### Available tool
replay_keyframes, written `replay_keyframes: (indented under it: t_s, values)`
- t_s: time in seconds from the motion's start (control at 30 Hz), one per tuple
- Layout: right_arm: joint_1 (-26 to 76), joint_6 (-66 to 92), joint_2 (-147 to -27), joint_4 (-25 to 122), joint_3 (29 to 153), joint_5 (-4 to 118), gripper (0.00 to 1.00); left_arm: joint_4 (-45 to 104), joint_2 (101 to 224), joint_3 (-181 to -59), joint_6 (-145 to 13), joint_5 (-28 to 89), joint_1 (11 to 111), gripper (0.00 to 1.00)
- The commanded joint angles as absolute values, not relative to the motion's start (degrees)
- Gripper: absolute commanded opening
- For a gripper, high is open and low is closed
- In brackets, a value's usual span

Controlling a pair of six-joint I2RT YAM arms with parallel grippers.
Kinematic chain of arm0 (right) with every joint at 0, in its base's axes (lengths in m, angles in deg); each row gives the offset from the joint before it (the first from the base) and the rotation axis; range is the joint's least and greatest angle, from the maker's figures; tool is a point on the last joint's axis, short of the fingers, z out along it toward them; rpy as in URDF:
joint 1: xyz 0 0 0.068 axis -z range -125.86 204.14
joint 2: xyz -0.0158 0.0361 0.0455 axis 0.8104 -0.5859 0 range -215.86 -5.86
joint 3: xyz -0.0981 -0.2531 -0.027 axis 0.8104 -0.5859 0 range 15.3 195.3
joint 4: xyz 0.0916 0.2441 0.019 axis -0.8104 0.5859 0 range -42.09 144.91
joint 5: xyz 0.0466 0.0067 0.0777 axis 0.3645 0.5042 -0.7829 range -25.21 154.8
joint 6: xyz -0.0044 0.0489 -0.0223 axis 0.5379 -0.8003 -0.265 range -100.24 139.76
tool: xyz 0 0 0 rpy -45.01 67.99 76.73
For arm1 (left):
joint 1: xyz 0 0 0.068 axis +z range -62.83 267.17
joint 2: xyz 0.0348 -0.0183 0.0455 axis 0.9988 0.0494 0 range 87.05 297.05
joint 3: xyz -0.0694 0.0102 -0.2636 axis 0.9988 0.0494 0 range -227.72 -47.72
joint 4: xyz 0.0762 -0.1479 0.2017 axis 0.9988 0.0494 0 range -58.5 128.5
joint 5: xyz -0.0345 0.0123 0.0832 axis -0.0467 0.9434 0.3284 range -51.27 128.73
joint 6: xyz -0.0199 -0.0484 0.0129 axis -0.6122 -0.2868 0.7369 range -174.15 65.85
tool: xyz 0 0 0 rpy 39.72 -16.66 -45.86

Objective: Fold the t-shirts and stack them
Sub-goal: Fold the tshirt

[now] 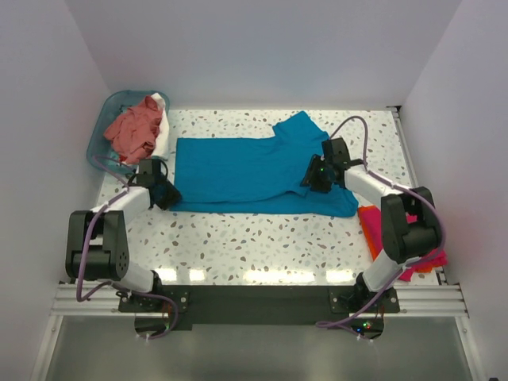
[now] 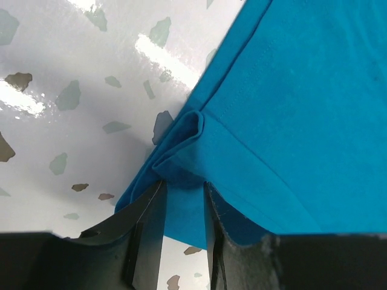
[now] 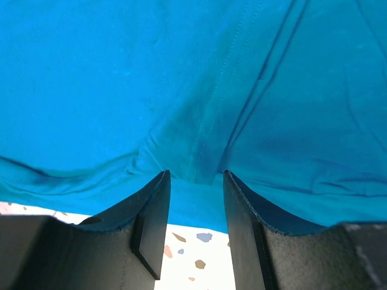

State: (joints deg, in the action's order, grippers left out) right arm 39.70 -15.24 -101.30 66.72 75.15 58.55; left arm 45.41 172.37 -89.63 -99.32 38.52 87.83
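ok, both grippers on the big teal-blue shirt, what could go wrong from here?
Left gripper is about to pinch only a small bunched hem corner of the large teal-blue cloth t-shirt; it may slip when lifted. Right gripper is about to grip a creased spot near the sleeve, so the fold could skew.

Plain white walls (image 1: 270, 48) enclose a glossy speckled terrazzo table (image 1: 262, 238) with bright glare along its near edge.

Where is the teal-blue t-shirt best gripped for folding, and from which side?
Its near edge, from the arms' side: the teal-blue t-shirt lies flat, so only corners and hems lift. The left hand is about to pinch the hem corner, the right hand cloth near the sleeve.
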Motion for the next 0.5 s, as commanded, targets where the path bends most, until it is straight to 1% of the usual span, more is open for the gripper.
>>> replay_keyframes:
  t_s: [0.0,0.47]
  values:
    - [38.7,-16.7,-102.5,63.2,75.4,60.9,0.44,44.1,173.4,-92.4,-98.0,40.1,87.7,0.35]
    - [35.4,-18.7,-103.9,62.2,72.8,63.8,0.45,43.9,174.9,-94.2,-97.7,39.5,87.7,0.34]
